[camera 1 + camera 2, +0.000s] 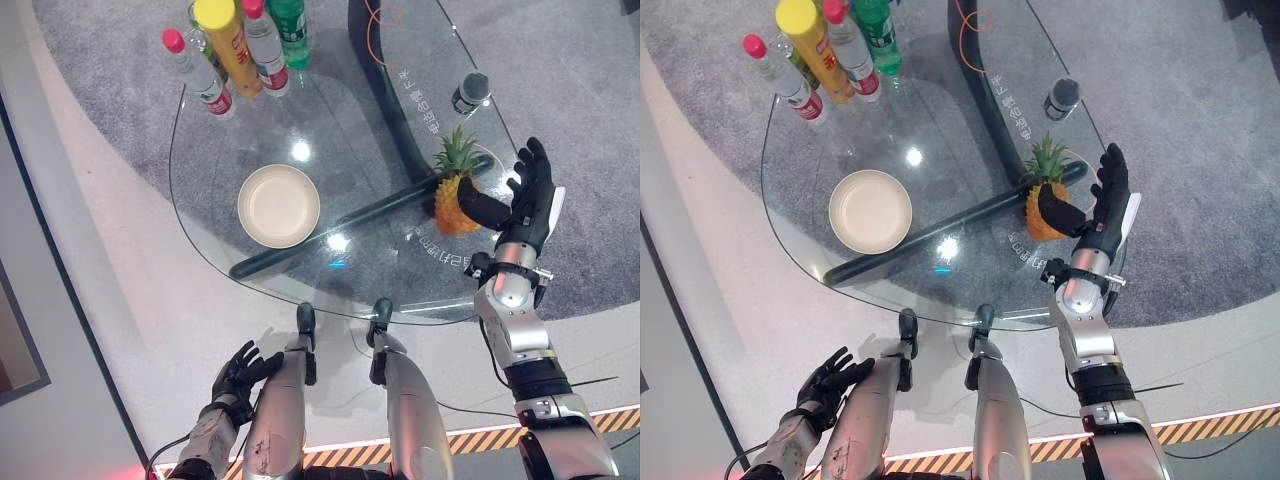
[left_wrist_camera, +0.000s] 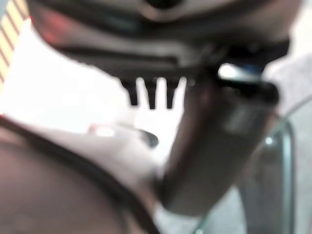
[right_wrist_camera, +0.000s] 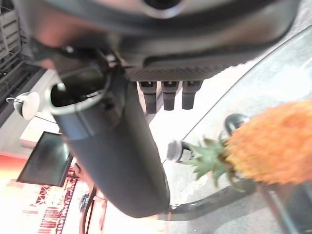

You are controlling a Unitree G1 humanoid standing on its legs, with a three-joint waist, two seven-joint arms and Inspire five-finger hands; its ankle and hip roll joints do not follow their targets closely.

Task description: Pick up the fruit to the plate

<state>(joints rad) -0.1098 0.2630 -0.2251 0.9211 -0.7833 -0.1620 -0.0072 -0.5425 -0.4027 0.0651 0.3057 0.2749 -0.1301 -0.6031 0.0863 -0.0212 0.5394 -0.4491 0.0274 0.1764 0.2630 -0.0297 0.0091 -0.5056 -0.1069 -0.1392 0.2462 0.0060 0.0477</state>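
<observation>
Glass table (image 1: 200,190), right hand (image 1: 528,200) open beside pineapple (image 1: 455,195)

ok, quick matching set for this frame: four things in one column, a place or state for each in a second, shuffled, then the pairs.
Things:
1. pineapple
2. plate
3. bottles
4. left hand

Places or states:
A. clustered at the glass table's far left edge
B. empty, on the left part of the table
C. open, low beside the table's near edge
D. on the table's right side, next to the open right hand

Pairs: 1-D, 2-B, 3-A, 4-C
</observation>
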